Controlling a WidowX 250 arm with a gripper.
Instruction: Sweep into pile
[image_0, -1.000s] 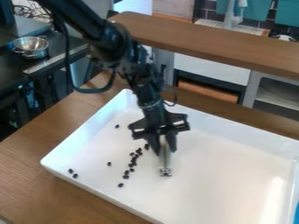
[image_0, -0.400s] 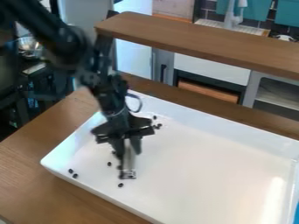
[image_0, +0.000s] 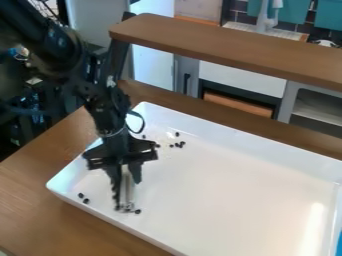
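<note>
Over the left part of the white tray (image_0: 247, 142), the black gripper (image_0: 127, 172) hides some of the tray's floor and left wall. Its fingers are drawn in narrow, holding a pale upright tool (image_0: 127, 190) whose foot is down at the tray floor. Dark beans (image_0: 178, 145) lie loose towards the tray's far left corner, two more sit at its near left corner, and one is right by the tool's foot; specks along the tool's left side are hard to make out. The view's edge cuts off the tray's near right part and a blue thing (image_0: 339, 245) beside it. Under the tray is a brown wooden table (image_0: 40, 215); beyond the tray run a raised wooden ledge (image_0: 234, 47), a white cabinet front (image_0: 240, 77) and teal cloths (image_0: 330, 17).
</note>
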